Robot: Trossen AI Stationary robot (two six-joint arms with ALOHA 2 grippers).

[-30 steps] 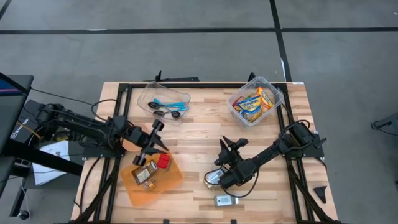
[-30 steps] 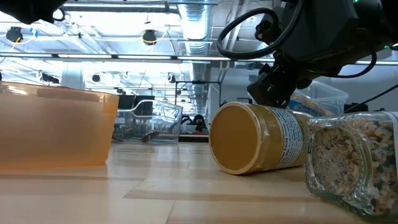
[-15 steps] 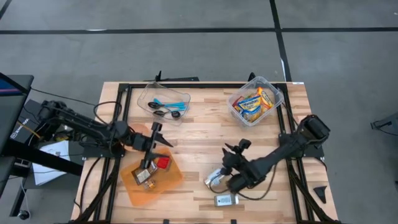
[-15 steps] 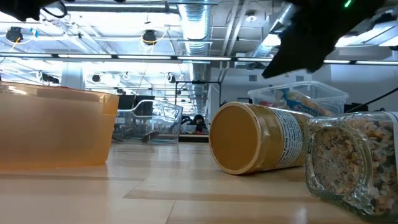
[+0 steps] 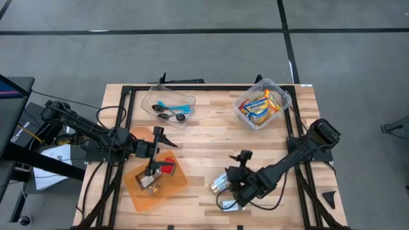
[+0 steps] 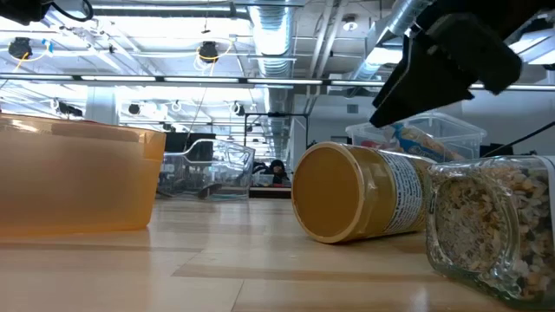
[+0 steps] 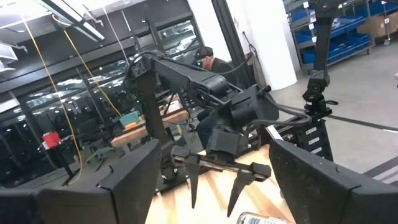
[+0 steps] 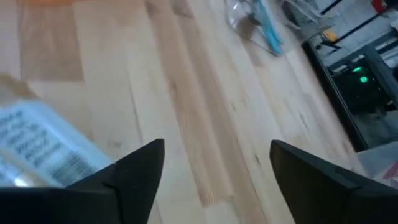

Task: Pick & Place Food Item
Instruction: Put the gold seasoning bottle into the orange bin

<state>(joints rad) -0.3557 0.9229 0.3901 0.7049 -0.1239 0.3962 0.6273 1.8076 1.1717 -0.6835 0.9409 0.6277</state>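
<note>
Starting at the bench's left side, your left gripper hangs over the orange tub near the front-left corner. Its fingers are spread, with nothing between them. In the tub lie a red packet and a small brown packet, both just beneath those fingers. From the low view you see only the tub's translucent orange wall.

Toward the back edge, left of centre, you have a clear tray holding blue utensils and dark ones.

Moving right along the front edge, a jar with a tan lid lies on its side. Just beside it, closer to the front edge, lies a clear jar of grains, also on its side. Your right gripper hovers just above the tan-lidded jar, fingers parted and gripping nothing. In the right wrist view the jar's printed label shows beside one finger, not between the two.

At the back-right corner sits a clear tub of snack packets, well apart from both grippers.
</note>
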